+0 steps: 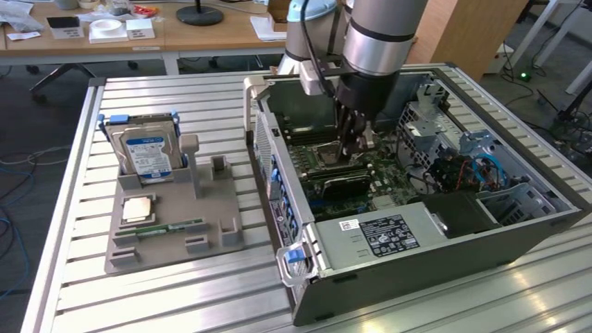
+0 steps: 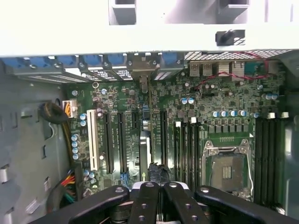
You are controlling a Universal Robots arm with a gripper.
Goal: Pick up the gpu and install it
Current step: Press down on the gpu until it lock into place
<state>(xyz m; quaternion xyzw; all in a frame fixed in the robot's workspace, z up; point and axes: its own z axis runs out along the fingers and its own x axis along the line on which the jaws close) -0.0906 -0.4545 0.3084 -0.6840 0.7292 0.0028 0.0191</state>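
The gpu [image 1: 347, 182] stands on edge in a slot of the motherboard inside the open computer case [image 1: 306, 208], its black face turned to the exterior view's front. In the wrist view the gpu [image 2: 145, 144] appears edge-on as a thin strip running from the rear bracket openings toward the fingers. My gripper [image 1: 357, 151] hangs inside the case just above the card. Its fingers [image 2: 148, 198] are pressed together with nothing visible between them. I cannot tell whether the tips touch the card's upper edge.
A grey fixture [image 1: 176, 232] on the slatted table holds a blue-labelled hard drive [image 1: 148, 154], a processor chip [image 1: 138, 208] and a green memory stick [image 1: 172, 227]. Inside the case are the power supply [image 1: 384, 236], a drive cage [image 1: 434, 118] and the bare CPU socket [image 2: 229, 169].
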